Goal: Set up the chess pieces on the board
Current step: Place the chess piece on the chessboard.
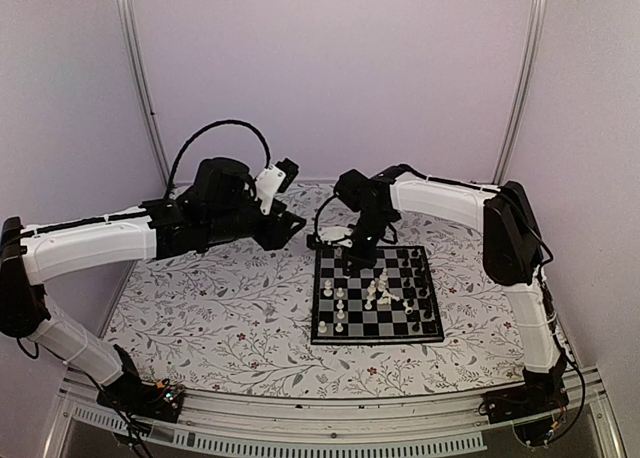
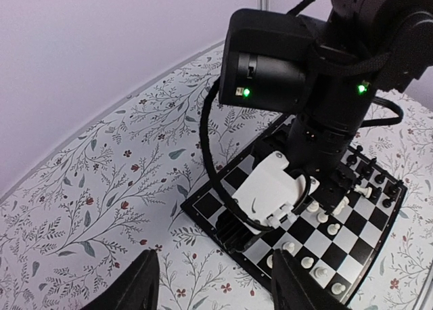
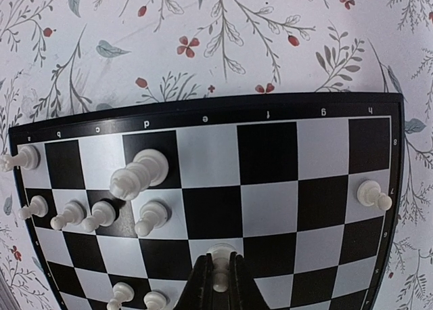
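Note:
The board lies right of the table's middle. White pieces stand along its left side and middle, black pieces along its right side. My right gripper hangs over the board's far edge. In the right wrist view the gripper is shut on a white pawn over a pale square of the board. A taller white piece and several pawns stand to its left. My left gripper hovers off the board's far left corner. Its jaws are open and empty.
The right arm's wrist fills the upper left wrist view above the board. A lone white pawn stands near the board's far edge. The floral table surface surrounds the board. Pale walls stand behind and at both sides.

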`<move>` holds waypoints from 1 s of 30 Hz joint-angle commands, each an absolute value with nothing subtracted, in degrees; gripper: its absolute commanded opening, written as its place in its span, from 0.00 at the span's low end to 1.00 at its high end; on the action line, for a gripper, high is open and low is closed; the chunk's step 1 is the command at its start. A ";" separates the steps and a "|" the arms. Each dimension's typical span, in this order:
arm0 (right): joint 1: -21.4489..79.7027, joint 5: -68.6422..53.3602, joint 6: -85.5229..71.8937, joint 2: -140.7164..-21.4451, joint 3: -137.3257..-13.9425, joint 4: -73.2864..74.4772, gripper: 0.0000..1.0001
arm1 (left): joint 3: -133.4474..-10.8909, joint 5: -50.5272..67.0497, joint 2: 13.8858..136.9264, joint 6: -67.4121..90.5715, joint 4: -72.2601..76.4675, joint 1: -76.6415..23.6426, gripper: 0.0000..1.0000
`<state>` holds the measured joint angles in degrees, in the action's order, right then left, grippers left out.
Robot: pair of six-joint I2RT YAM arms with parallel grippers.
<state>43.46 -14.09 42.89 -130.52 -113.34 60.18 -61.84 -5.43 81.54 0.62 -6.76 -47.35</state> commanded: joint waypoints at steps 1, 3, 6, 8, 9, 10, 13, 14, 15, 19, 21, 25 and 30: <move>44.03 -15.20 43.39 -133.07 -115.60 60.12 0.10 | -60.74 -6.42 80.34 0.35 -6.55 -46.50 0.58; 44.16 -15.28 43.48 -133.60 -115.65 59.85 0.10 | -60.80 -6.41 80.42 0.19 -6.67 -46.41 0.58; 44.20 -15.54 43.58 -134.28 -115.70 59.64 0.11 | -60.91 -6.58 80.42 0.09 -6.83 -46.24 0.58; 44.21 -15.85 43.59 -134.61 -115.70 59.48 0.12 | -60.83 -6.76 80.50 0.09 -6.79 -46.18 0.58; 44.29 -15.90 43.59 -134.71 -115.70 59.43 0.11 | -60.78 -6.78 80.51 0.16 -6.78 -46.15 0.58; 44.30 -16.01 43.59 -134.85 -115.69 59.22 0.12 | -60.74 -6.77 80.51 0.30 -6.76 -46.14 0.58; 44.46 -16.24 43.64 -135.08 -115.69 58.91 0.12 | -60.58 -6.59 80.59 0.52 -6.68 -46.14 0.58; 44.47 -16.33 43.68 -135.19 -115.68 58.79 0.12 | -60.56 -6.59 80.60 0.50 -6.64 -46.14 0.58; 44.51 -16.40 43.68 -135.32 -115.67 58.68 0.12 | -60.48 -6.58 80.53 0.52 -6.63 -46.14 0.58; 44.95 -17.00 43.55 -135.61 -115.72 58.29 0.13 | -60.29 -6.76 80.42 0.44 -6.79 -46.14 0.58; 45.14 -16.95 43.57 -135.94 -115.75 58.32 0.13 | -60.29 -6.77 80.33 0.44 -6.94 -46.14 0.58; 45.36 -16.86 43.59 -136.31 -115.75 58.82 0.16 | -60.04 -6.74 80.16 0.53 -7.02 -46.14 0.58; 45.43 -16.21 43.47 -135.87 -115.59 58.69 0.27 | -59.73 -6.76 80.11 0.89 -6.97 -46.14 0.58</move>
